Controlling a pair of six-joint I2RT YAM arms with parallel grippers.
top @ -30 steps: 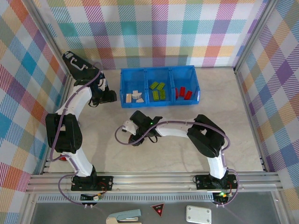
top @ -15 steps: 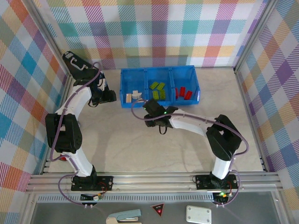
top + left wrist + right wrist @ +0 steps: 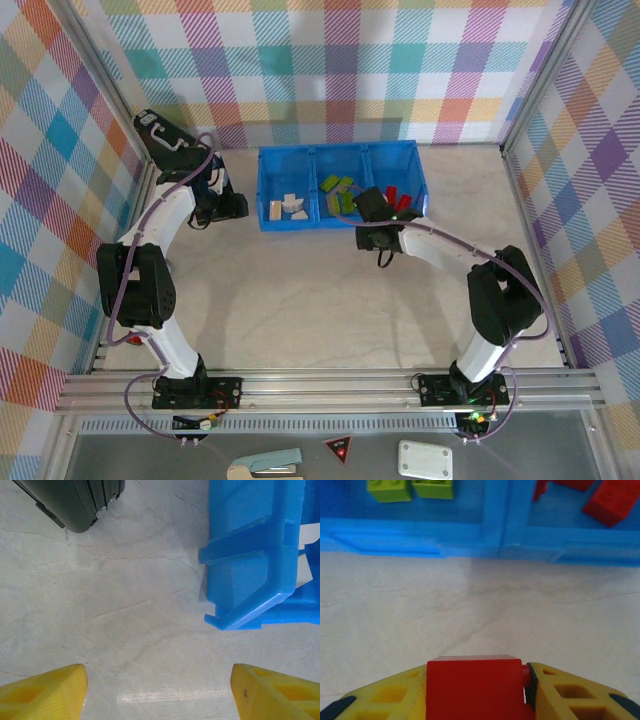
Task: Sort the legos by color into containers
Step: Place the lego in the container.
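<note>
The long blue bin (image 3: 340, 152) holds legos. Cream legos (image 3: 290, 206) lie in its left compartment, lime green ones (image 3: 338, 192) in the middle and red ones (image 3: 400, 198) on the right. My right gripper (image 3: 368, 207) hovers at the bin's front wall, near the divider between the green and red compartments. In the right wrist view this gripper (image 3: 476, 672) is shut on a red lego (image 3: 472, 690), with the bin wall (image 3: 495, 535) just ahead. My left gripper (image 3: 157, 692) stands open over bare table beside the bin's left corner (image 3: 250, 580).
A black case (image 3: 75, 500) lies on the table left of the bin, beyond the left gripper. Plaid walls and aluminium posts close the table on three sides. Bare marble-look tabletop (image 3: 330, 300) stretches in front of the bin.
The right arm has swung from the table's middle to the right and away, up to the bin's front near the red compartment. The left arm has not moved.
</note>
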